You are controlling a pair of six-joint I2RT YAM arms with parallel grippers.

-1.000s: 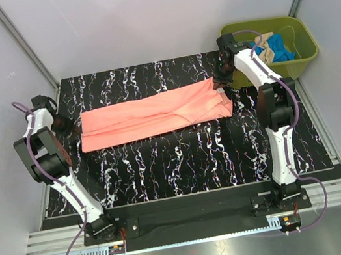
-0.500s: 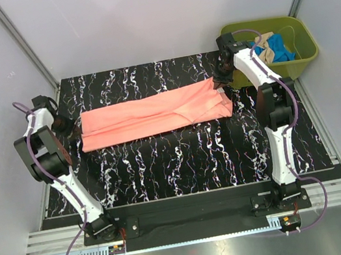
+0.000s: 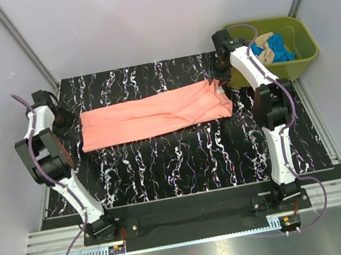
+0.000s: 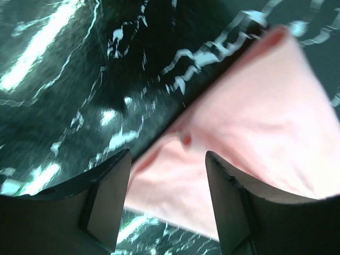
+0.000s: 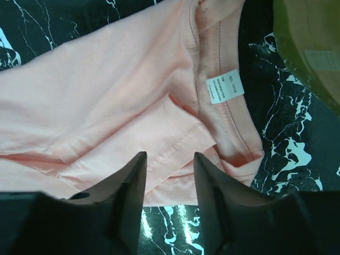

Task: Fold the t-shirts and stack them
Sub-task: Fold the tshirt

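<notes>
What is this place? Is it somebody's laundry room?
Probably a robot lab booth, not a home: two robot arms bolted to a black marbled table, plain pale walls, one pink t-shirt laid out.

The left arm [image 3: 68,185] and right arm [image 3: 277,141] have white shells over black joints, on black base blocks [image 3: 102,227] at the frame's bottom. A purple cable [image 3: 319,197] trails along each. The left gripper [image 4: 167,159] and right gripper [image 5: 170,159] have dark, matte, flat-faced fingers.
</notes>
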